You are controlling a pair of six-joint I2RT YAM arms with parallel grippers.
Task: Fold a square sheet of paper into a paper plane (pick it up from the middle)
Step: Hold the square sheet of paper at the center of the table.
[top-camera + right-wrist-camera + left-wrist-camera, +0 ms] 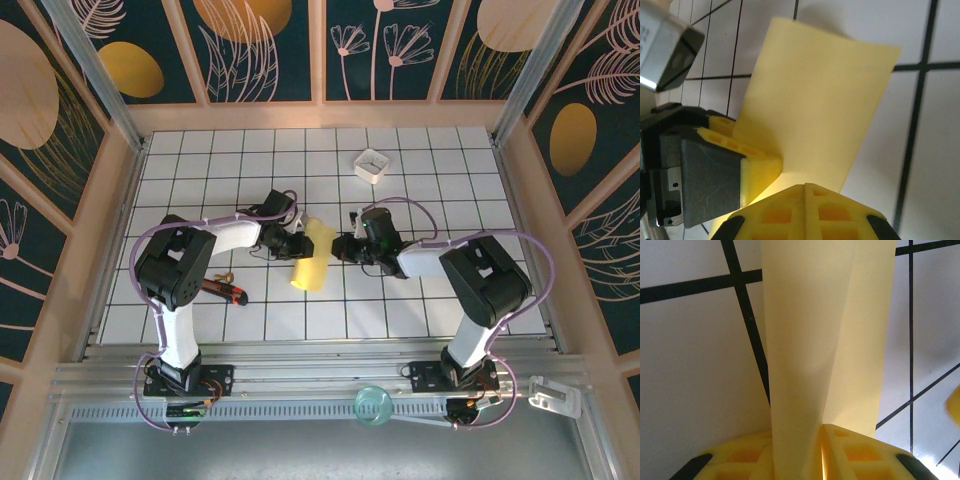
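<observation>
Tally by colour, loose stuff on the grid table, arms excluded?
Yellow: 1, the paper, partly folded
White: 1, the box
Red and black: 1, the tool
Brass: 1, the small piece by the tool
Total: 4

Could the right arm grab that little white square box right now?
Probably not yet: the right gripper is shut beside the folded yellow paper sheet. The white square box sits unobstructed beyond it.

The white table [330,320] (ruled in black grid lines) carries a small white square box [371,163] near its far edge and a red-and-black tool [225,290] toward its near-left corner.
</observation>
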